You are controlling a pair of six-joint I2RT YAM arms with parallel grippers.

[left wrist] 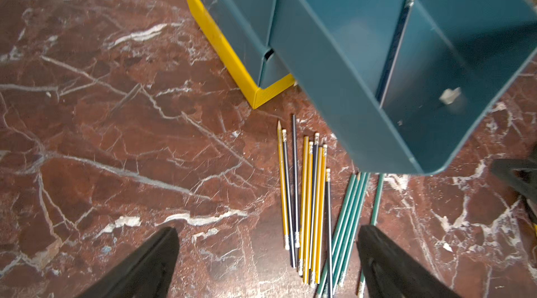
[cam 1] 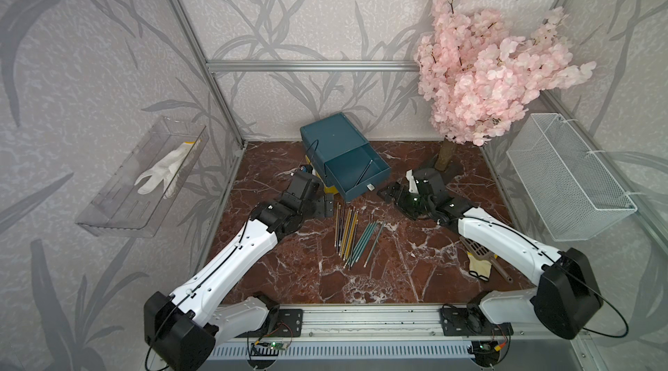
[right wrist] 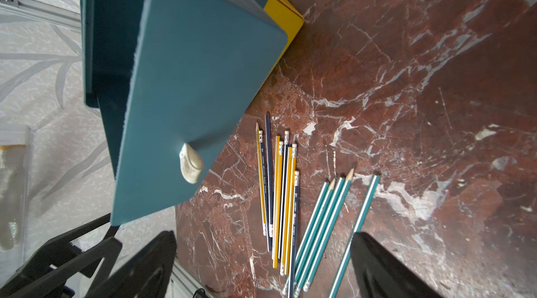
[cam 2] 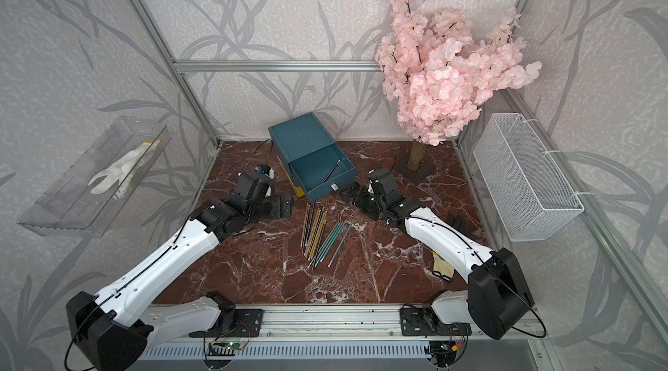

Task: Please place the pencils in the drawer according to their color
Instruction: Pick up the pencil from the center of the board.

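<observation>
My left gripper (left wrist: 267, 229) and right gripper (right wrist: 264, 235) gape wide, empty, flanking the drawer (cam 1: 327, 134), whose pulled-out top tier (cam 1: 343, 174) holds one dark pencil (cam 1: 363, 173), the pencils (cam 1: 352, 239) lying on marble (cam 1: 397, 271) just before it (their print is unreadable to me).

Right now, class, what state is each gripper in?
Left gripper: open, holding nothing.
Right gripper: open, holding nothing.

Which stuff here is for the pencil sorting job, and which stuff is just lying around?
For the job: loose pencils, drawer box, dark pencil inside it.
Just lying about: pink blossom tree, wire basket, clear tray, white glove.
</observation>
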